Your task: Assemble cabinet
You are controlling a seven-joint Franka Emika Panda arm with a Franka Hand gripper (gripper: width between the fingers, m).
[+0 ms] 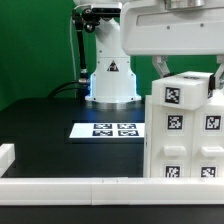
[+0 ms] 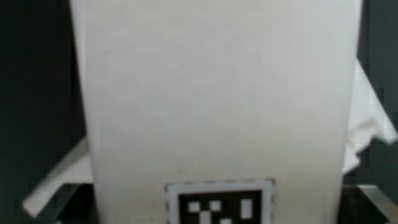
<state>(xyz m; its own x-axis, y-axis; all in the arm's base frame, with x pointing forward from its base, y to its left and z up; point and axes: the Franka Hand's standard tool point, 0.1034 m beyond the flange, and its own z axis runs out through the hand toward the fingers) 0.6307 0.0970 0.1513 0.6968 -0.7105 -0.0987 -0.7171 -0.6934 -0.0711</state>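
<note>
The gripper (image 1: 185,68) hangs over the cabinet (image 1: 188,128) on the desk (image 1: 50,125) — likely aligning its top module; fingers' grip state — holding the module.

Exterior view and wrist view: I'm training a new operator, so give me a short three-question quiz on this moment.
1. True or false: the cabinet stands on the exterior view's right.
2. What lies flat beside the cabinet? A) marker board B) screwdriver
3. In the wrist view, what fills most of the picture?

Key: 1 true. 2 A. 3 A white cabinet block with a tag at one edge.
</note>
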